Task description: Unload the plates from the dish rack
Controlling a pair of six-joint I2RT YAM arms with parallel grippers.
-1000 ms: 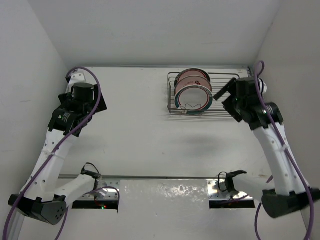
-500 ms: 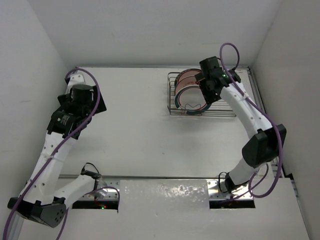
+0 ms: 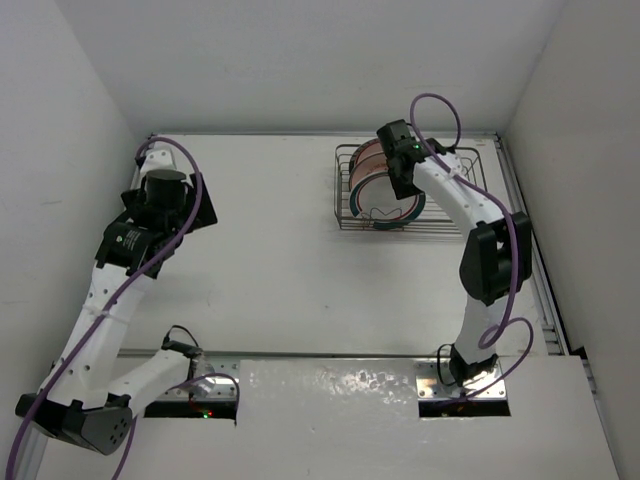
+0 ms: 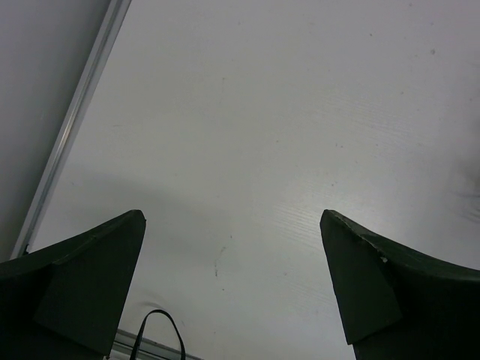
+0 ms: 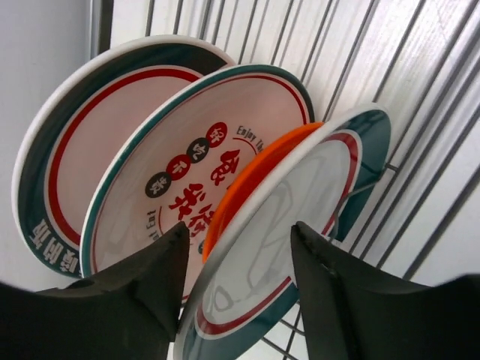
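— Black fingers (image 5: 154, 300) of the right claw (image 5: 240, 229) stand parted, one on either side of the front plate (image 5: 277, 217), a white one with a teal rim and a red band. Contact with either pad: cannot tell.
— What sits behind it?
— Orange plate (image 5: 255, 176), tight against its back. Next a teal-rimmed plate with red characters (image 5: 180, 172), then a dark-banded plate (image 5: 45, 187) at the rear. All four stand on edge, leaning, in the dish rack (image 5: 420, 112); its wires run beneath and beyond them.
— Rack position?
— Far right part of the table (image 3: 270, 260), near the back wall. The right arm reaches over it from the near side.
— Left claw (image 4: 232, 214)?
— Spread wide, holding nothing, above the table surface and well apart from the rack. Metal edge strip (image 4: 75, 127) to its left, black cable loop (image 4: 161, 330) below.
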